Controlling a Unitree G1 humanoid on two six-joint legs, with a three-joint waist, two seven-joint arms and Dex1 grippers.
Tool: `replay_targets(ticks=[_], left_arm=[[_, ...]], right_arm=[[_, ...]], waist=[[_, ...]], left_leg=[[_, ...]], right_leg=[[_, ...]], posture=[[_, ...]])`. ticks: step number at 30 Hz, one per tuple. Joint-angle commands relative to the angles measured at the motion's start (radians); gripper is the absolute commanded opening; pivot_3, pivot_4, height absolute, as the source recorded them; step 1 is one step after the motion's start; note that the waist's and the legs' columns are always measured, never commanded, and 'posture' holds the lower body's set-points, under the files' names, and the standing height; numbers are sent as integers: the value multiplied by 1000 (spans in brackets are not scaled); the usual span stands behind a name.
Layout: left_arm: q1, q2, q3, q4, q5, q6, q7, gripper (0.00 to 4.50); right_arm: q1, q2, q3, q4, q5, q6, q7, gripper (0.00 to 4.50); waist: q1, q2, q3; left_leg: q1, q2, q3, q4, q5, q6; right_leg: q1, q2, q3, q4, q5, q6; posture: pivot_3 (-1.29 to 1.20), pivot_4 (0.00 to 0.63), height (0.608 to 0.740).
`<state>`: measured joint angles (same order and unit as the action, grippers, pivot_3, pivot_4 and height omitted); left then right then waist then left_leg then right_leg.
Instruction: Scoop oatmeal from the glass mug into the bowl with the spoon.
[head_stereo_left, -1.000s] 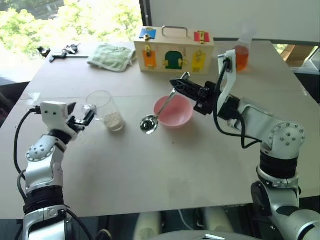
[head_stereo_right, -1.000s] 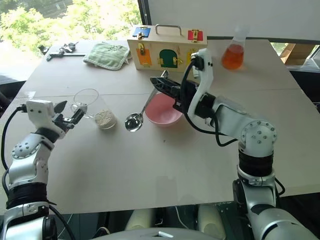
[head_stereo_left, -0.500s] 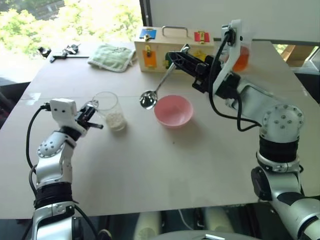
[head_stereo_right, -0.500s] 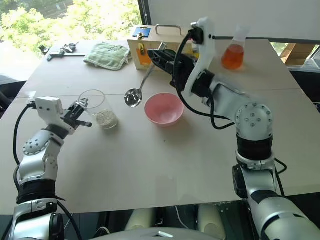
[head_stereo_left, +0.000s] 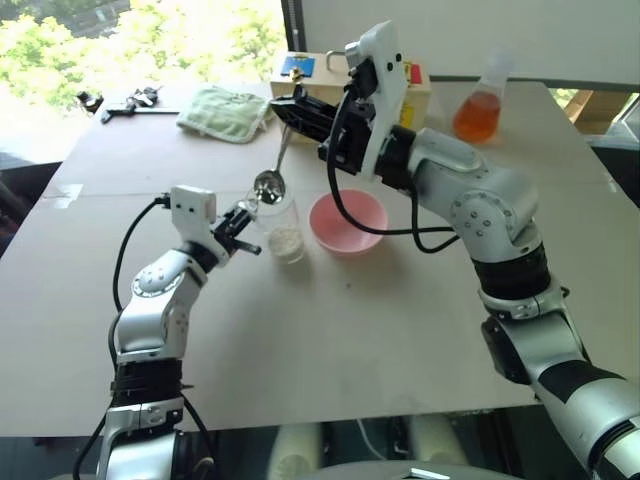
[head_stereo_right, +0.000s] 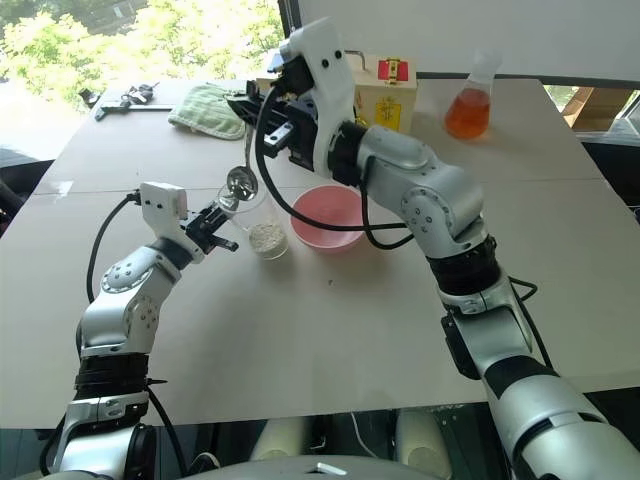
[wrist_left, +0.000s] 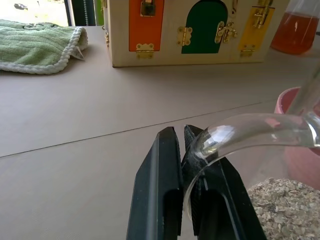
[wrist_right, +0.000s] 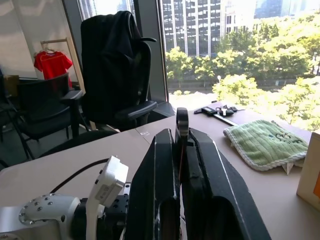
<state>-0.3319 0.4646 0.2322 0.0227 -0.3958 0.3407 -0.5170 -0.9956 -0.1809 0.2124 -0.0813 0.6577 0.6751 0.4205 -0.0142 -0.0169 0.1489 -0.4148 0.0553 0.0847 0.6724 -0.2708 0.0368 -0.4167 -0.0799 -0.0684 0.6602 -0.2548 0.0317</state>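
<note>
The glass mug (head_stereo_left: 280, 222) stands upright on the table just left of the pink bowl (head_stereo_left: 347, 221), with a small heap of pale oatmeal (head_stereo_left: 286, 240) at its bottom. My left gripper (head_stereo_left: 243, 216) is shut on the mug's clear handle (wrist_left: 250, 132). My right gripper (head_stereo_left: 300, 113) is shut on the thin handle of the silver spoon (head_stereo_left: 267, 185). The spoon hangs down with its oval end right over the mug's rim. The bowl looks empty.
At the back of the table stand a wooden latch box (head_stereo_left: 300, 78), a folded green cloth (head_stereo_left: 225, 110) and a flask of orange liquid (head_stereo_left: 477, 112). Small metal tools (head_stereo_left: 128, 101) lie at the far left corner. Bare tabletop stretches in front.
My left gripper shut on the mug's handle and slid the mug right, up to the bowl. My right arm swung the spoon up and left, from the bowl to above the mug.
</note>
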Motion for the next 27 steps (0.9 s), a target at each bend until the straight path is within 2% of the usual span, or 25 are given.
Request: replay_targets(ticks=[1,5,12,14,20,27], left_arm=[[-37,12,2,-44,-15,2,-13,27],[-92,42,-38,-31,14,17,-44,27],[-146,109,-114,9,113,-21,-91,27],[-152,120,-122,24,133,-36,-98,27],[-132,130,-125,71,178,-110,-112,27],[-111,101,-124,101,181,-166,-100,27]], right_arm=[[6,-17,44,-35,-91,-52,50,0],[34,-7,147,17,-210,-102,109,0],[43,35,195,102,-299,-91,166,0],[45,56,168,107,-277,-31,165,0],[20,172,-70,137,-138,253,12,0],[-45,220,-224,157,-95,355,-86,0]], waist=[[0,0,0],[0,0,0],[-1,0,0],[-1,0,0],[0,0,0],[-1,0,1]], left_leg=[[0,0,0,0,0,0],[0,-1,0,0,0,-1],[0,-2,1,0,1,-1],[0,-1,2,0,1,-1],[0,-1,2,0,1,-2],[0,-1,2,0,1,-2]], right_leg=[[0,0,0,0,0,0],[0,1,0,0,0,0],[0,1,0,0,0,0],[0,1,0,0,0,0],[0,1,0,1,0,0],[0,1,0,1,0,0]], posture=[[0,150,740],[0,150,740],[0,150,740],[0,150,740],[0,150,740],[0,150,740]])
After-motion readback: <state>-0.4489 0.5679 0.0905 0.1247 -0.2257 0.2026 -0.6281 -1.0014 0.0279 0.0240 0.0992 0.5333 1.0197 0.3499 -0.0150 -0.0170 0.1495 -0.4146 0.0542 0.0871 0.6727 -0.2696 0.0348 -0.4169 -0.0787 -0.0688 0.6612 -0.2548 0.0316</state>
